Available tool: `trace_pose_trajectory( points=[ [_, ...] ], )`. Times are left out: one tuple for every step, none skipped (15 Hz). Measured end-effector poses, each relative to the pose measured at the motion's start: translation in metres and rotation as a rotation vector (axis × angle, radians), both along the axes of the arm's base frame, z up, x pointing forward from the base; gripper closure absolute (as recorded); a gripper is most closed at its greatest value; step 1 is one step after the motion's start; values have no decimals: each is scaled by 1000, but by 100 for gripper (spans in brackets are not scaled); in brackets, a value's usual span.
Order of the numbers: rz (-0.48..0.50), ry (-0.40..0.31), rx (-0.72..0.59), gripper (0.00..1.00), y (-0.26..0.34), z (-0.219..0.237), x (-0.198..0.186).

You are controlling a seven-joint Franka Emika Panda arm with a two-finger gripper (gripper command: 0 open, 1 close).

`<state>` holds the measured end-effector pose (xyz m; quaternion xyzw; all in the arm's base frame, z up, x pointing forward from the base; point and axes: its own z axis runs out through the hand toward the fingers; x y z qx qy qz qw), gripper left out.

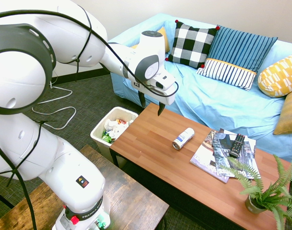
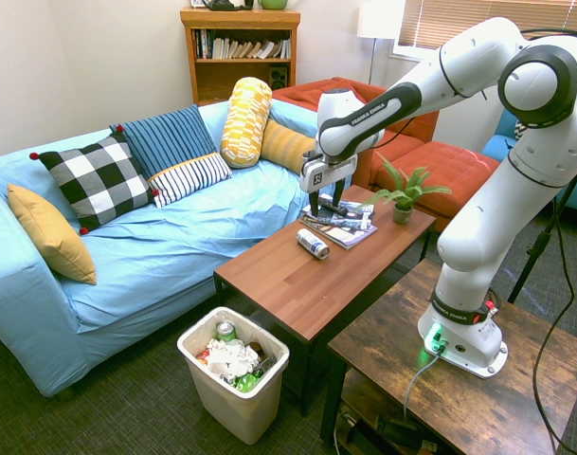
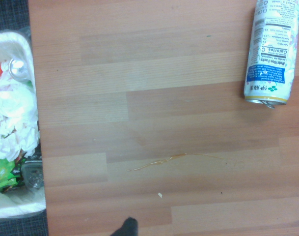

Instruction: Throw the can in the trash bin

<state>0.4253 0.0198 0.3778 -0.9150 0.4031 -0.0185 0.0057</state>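
Observation:
The can [image 1: 183, 138] lies on its side on the wooden coffee table [image 1: 150, 148], white with a blue-and-orange label and a metallic end. It also shows as the can [image 2: 313, 244] and, close up, the can [image 3: 272, 51]. My gripper [image 1: 151, 110] hangs open and empty above the table, between the can and the table end nearest the bin, a short way from the can. From the other side the gripper [image 2: 320, 210] hovers high up, on the bin side of the can. The off-white trash bin [image 1: 99, 128] stands on the floor at that table end, seen too as the bin [image 2: 226, 412] and its rim [image 3: 16, 42].
Crumpled paper and wrappers fill the bin. Magazines [image 1: 217, 153] with a black remote [image 1: 237, 143] lie beyond the can, and a potted fern [image 1: 263, 191] stands at the far end. A blue sofa [image 1: 217, 103] with cushions runs behind the table.

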Motion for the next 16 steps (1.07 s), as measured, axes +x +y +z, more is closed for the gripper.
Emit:
trace_pose_trajectory(
  points=[
    [0, 0, 0, 0, 0, 0, 1],
    [0, 2, -1, 0, 1, -1, 1],
    [-5, 0, -6, 0, 1, -3, 2],
    [-19, -14, -17, 0, 0, -6, 6],
    [-41, -25, -31, 0, -5, -10, 11],
    [-72, -37, -49, 0, -12, -15, 18],
    [-110, -44, -70, 0, -22, -21, 27],
    [-145, -47, -83, 0, -31, -28, 36],
    [-178, -46, -88, 0, -39, -37, 46],
    [-203, -44, -86, 0, -47, -49, 55],
    [-224, -38, -86, 0, -55, -62, 64],
    [-244, -31, -87, 0, -62, -77, 73],
    [-258, -24, -85, 0, -71, -92, 81],
    [-270, -16, -82, 0, -78, -108, 88],
    [-277, -11, -79, 0, -82, -124, 96],
    [-279, -5, -73, 0, -84, -138, 102]
  ],
)
